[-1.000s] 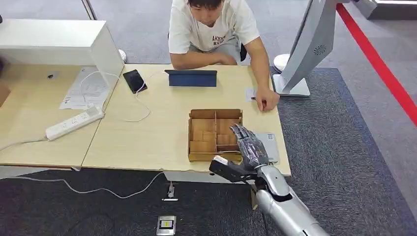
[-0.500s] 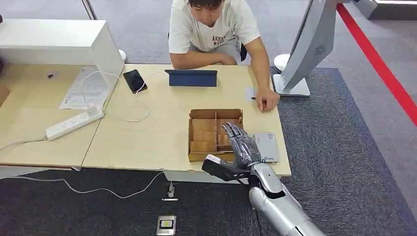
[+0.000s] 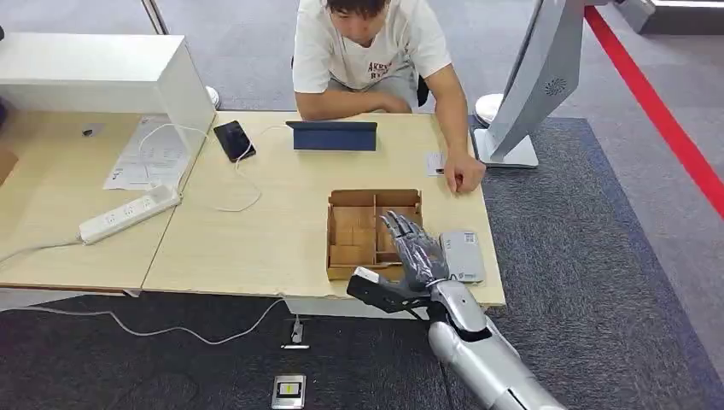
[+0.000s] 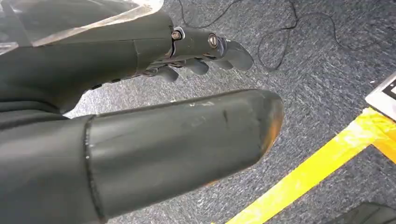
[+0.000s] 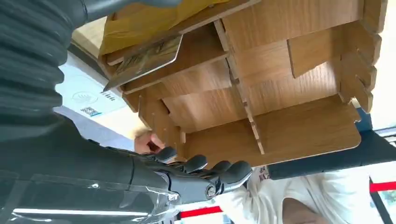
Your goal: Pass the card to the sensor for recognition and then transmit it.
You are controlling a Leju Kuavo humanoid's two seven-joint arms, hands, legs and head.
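My right hand hovers over the right compartments of the wooden divided box, fingers stretched out and thumb spread, holding nothing. In the right wrist view the same hand reaches along the box, and a card leans in a near compartment, close to the thumb. The grey card sensor lies flat just right of the box, by the table's front edge. My left hand hangs above the carpet with nothing in it.
A person sits across the table, one hand resting on a white card. A tablet, a phone and a power strip lie further left. A white stand rises at the right.
My right hand has slid left, off the sensor and over the box's right compartments, uncovering the sensor. The person has stayed still.
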